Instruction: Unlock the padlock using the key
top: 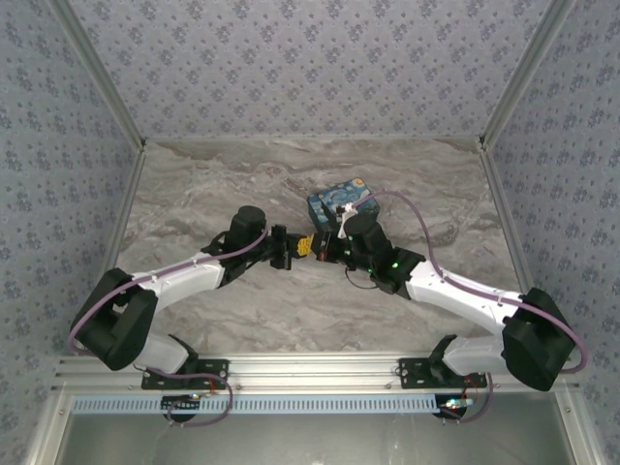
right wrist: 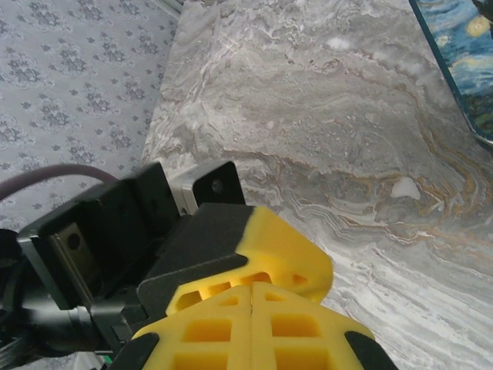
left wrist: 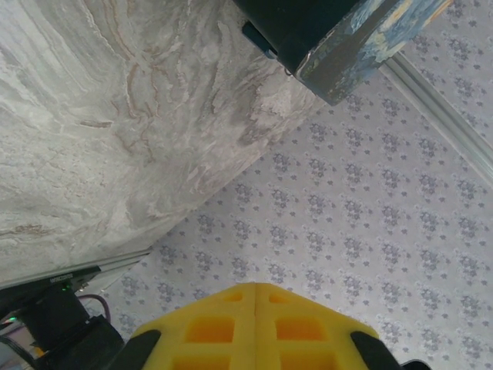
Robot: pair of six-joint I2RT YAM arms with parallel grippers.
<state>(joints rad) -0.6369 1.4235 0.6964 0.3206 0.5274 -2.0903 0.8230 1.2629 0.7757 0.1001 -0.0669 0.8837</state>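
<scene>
My left gripper [top: 294, 248] and right gripper [top: 325, 251] meet tip to tip over the middle of the marble table [top: 242, 184]. In the left wrist view the yellow pads of the left gripper [left wrist: 256, 286] are pressed together with nothing visible between them. In the right wrist view the right gripper [right wrist: 253, 287] is also shut, and the left gripper's yellow fingertip [right wrist: 296, 250] lies right against its tips. The padlock and the key are hidden from me. The blue starry-painted box [top: 341, 201] stands just behind the right gripper.
A corner of the blue box [left wrist: 362, 42] hangs into the left wrist view, and its edge [right wrist: 462, 62] shows at the right wrist view's top right. Patterned walls [top: 310, 58] close the table on three sides. Bare marble lies left of and in front of the arms.
</scene>
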